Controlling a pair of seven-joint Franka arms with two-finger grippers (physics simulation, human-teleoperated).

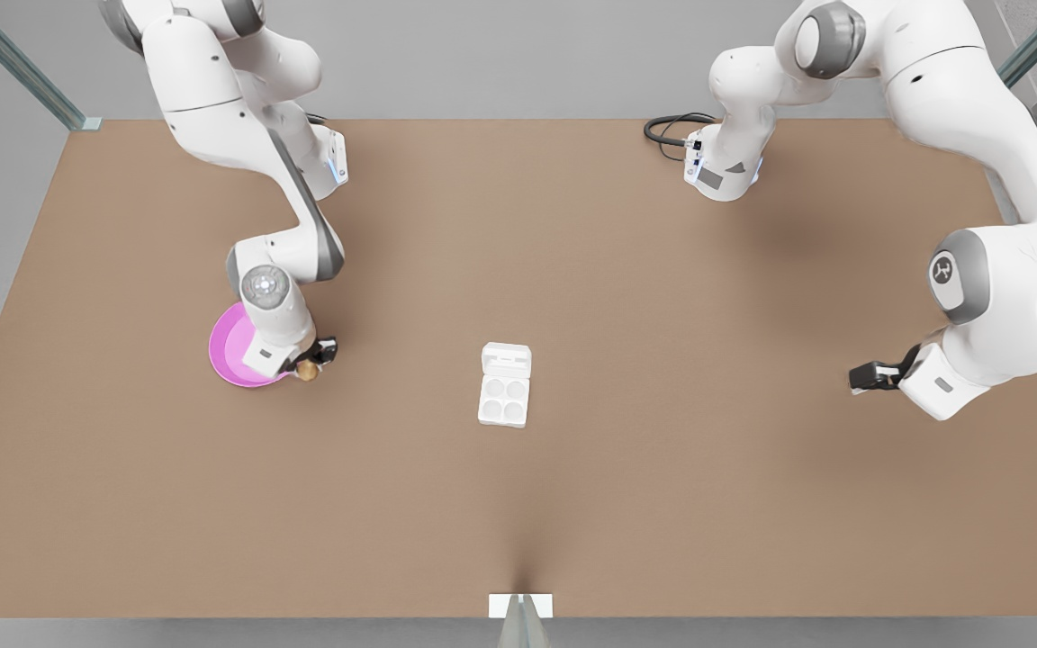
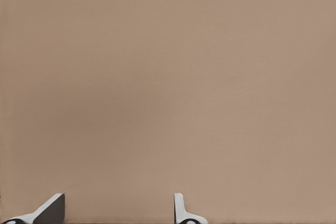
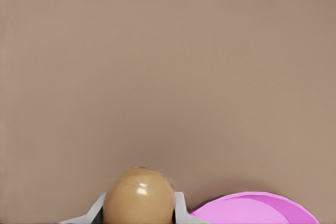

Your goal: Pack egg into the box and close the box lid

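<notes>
The tan-brown egg (image 1: 307, 370) (image 3: 139, 195) is pinched in my right gripper (image 1: 311, 362) (image 3: 139, 207), which is shut on it just beside the pink plate's rim, at the front view's left. The white box (image 1: 503, 401) sits mid-table with its four cups bare. Its box lid (image 1: 507, 358) lies folded open on the far side of the tray. My left gripper (image 1: 862, 376) (image 2: 118, 203) waits at the front view's right, well away from the box, open over bare table with nothing between its fingers (image 2: 181, 205).
A round pink plate (image 1: 229, 349) (image 3: 254, 209) lies under the right arm's wrist. A black cable (image 1: 668, 131) loops at the table's far edge. A small white bracket (image 1: 520, 605) sits at the near edge. Brown tabletop lies between plate and box.
</notes>
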